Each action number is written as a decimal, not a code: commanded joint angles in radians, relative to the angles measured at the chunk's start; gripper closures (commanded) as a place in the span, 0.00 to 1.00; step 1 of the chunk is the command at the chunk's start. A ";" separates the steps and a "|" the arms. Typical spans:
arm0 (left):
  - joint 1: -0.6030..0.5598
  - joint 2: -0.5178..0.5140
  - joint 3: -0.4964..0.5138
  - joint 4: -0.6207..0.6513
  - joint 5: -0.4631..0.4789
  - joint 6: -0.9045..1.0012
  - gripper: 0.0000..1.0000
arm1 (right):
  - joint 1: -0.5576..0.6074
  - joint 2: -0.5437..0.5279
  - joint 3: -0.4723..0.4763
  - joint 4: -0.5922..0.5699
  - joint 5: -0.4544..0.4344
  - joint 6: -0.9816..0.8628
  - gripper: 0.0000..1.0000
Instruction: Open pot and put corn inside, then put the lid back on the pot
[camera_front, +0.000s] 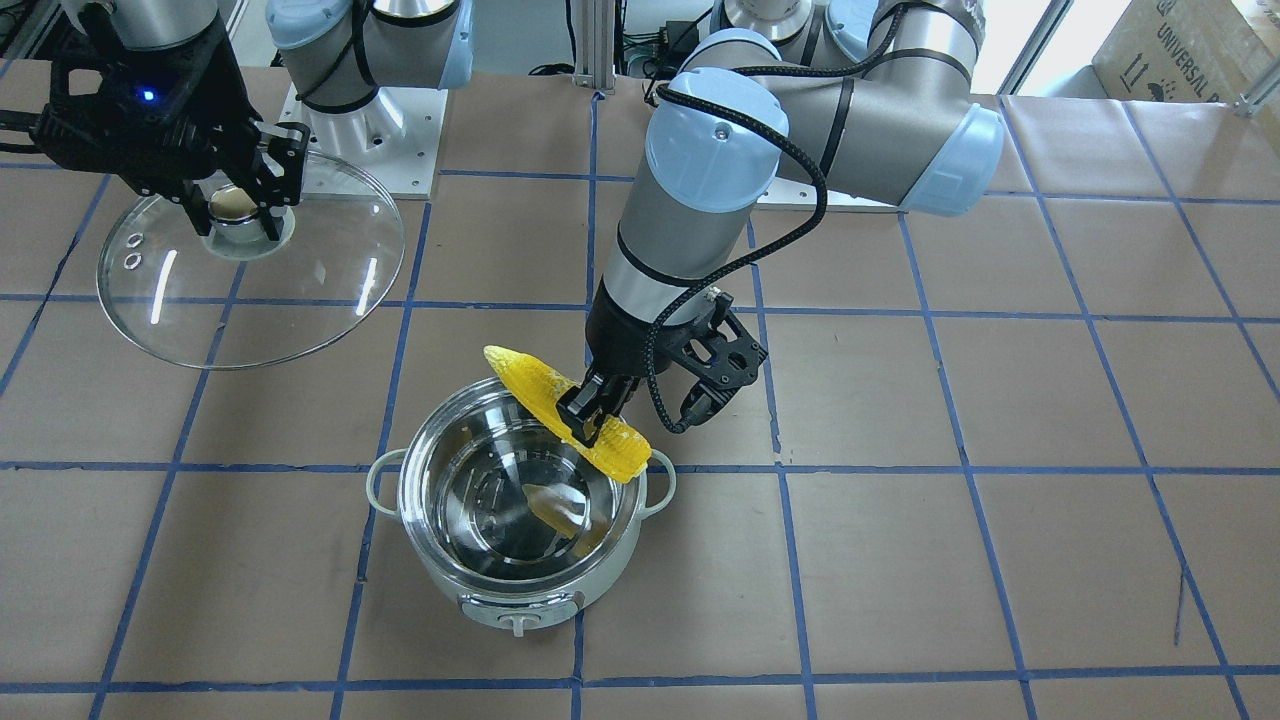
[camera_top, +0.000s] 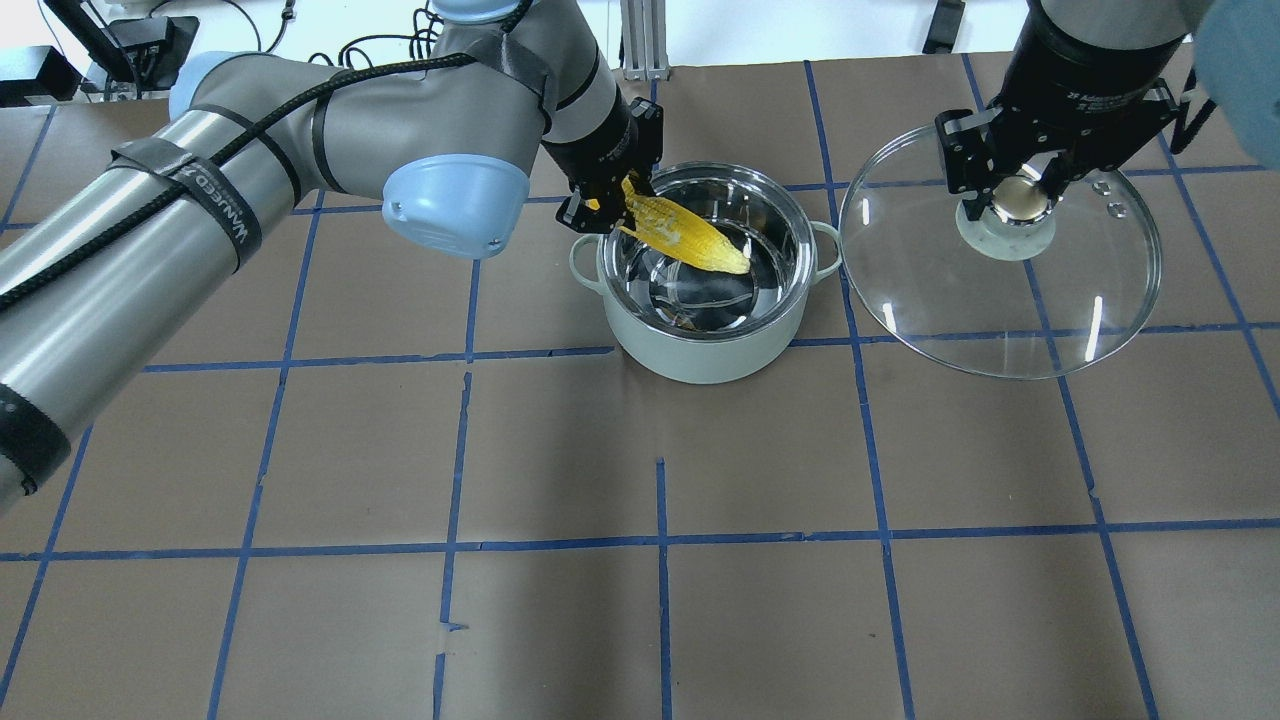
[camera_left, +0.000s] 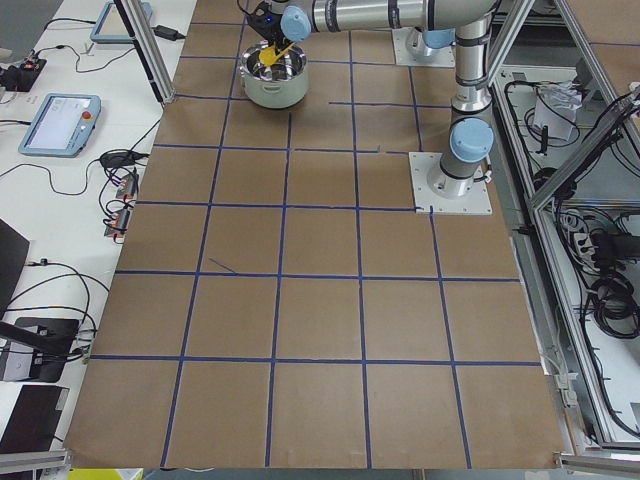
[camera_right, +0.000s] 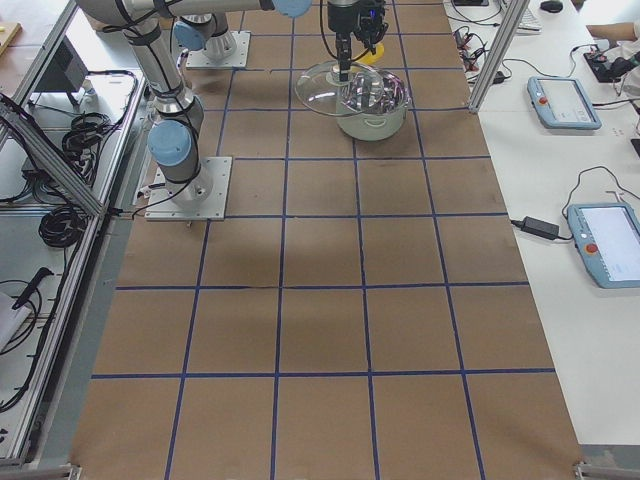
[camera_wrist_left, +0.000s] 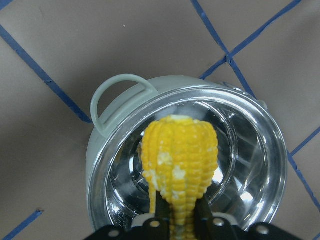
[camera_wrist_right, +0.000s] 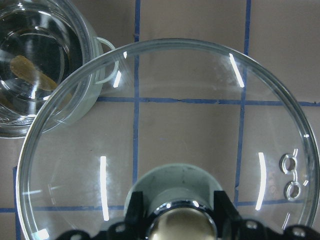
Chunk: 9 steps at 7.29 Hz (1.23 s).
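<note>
Holding corn (camera_top: 690, 240): left gripper (camera_top: 605, 205) pinches it near the fat end; the tip hangs over the open pot (camera_top: 700, 355), from 10 o'clock seen overhead.
Lid (camera_top: 1000, 300): right gripper (camera_top: 1020, 198) squeezes its knob, off the pot at 3 o'clock.
Writing: "UNIVERSAL" on a box (camera_front: 1190, 50).

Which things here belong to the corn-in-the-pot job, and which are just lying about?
Job in hand:
pot, open
corn, held over the pot by the left gripper
glass lid, held by its knob in the right gripper

Lying about:
teach pendants on the side benches
cardboard box behind the robot
</note>
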<state>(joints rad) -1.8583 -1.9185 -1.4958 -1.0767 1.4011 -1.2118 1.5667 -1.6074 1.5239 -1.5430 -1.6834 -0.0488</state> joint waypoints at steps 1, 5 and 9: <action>0.004 0.006 0.000 0.000 0.002 0.006 0.00 | -0.005 0.001 0.001 -0.002 -0.002 -0.006 0.62; 0.091 0.033 -0.017 -0.040 0.042 0.493 0.00 | -0.011 0.015 0.002 -0.003 -0.002 -0.002 0.62; 0.240 0.149 -0.024 -0.254 0.130 1.161 0.00 | 0.097 0.124 0.007 -0.171 0.059 0.068 0.62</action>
<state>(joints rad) -1.6580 -1.8256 -1.5197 -1.2703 1.5222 -0.2281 1.6022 -1.5313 1.5321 -1.6376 -1.6378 -0.0088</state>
